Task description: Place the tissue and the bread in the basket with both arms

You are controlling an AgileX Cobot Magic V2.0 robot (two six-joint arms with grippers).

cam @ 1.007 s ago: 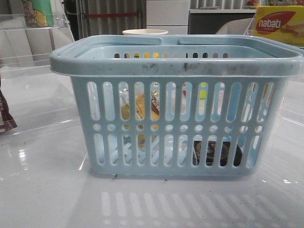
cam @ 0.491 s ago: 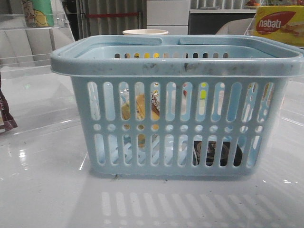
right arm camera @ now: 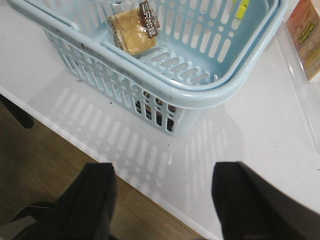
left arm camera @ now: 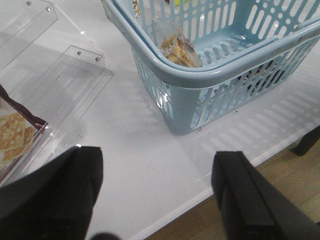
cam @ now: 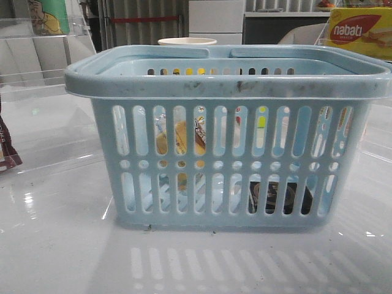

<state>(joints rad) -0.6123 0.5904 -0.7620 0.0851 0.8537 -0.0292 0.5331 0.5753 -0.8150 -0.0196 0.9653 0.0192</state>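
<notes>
The light-blue basket stands in the middle of the white table. The bread in its clear wrapper leans inside it at the left; it also shows in the left wrist view and the right wrist view. The dark tissue pack lies on the basket floor at the right, seen through the slots. My left gripper is open and empty over the table's front edge, away from the basket. My right gripper is open and empty over the front edge, short of the basket.
A yellow-red nabati box sits at the back right. A maroon snack packet lies at the far left in a clear tray. A pale cup rim shows behind the basket.
</notes>
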